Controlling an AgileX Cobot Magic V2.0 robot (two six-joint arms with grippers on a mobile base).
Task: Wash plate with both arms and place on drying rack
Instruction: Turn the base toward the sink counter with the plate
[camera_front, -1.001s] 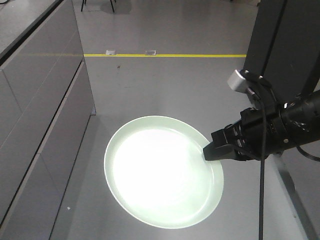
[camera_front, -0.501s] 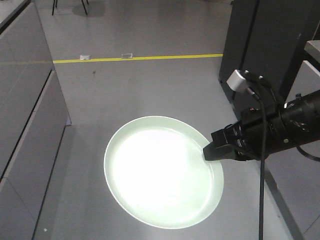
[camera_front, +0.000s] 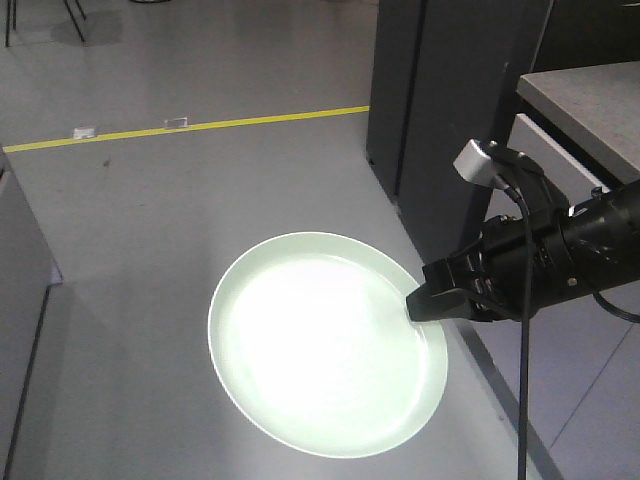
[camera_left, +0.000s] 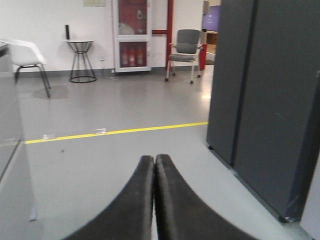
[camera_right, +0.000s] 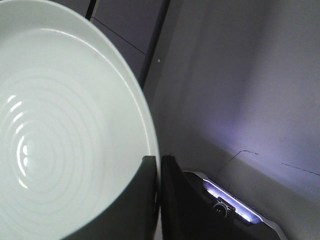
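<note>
The pale mint-green plate (camera_front: 320, 345) hangs tilted in the air above the grey floor, brightly lit on top. My right gripper (camera_front: 418, 303) comes in from the right and is shut on the plate's right rim. In the right wrist view the plate (camera_right: 60, 125) fills the left side, and the right gripper (camera_right: 159, 161) pinches the rim between its two black fingers. In the left wrist view my left gripper (camera_left: 154, 159) is shut with nothing in it, pointing out over the floor. The left arm does not show in the front view. The drying rack is out of view.
A tall dark cabinet (camera_front: 450, 110) stands behind the right arm, with a grey countertop (camera_front: 585, 95) and white drawer front beside it. A yellow floor line (camera_front: 190, 127) crosses the back. A grey chair (camera_left: 186, 47) and a wire side table (camera_left: 81, 60) stand far off.
The whole scene has slid left in the front view: the grey cabinets on the left have mostly gone out of frame and the dark cabinet and countertop have come in. Plate and right gripper keep their places in the frame.
</note>
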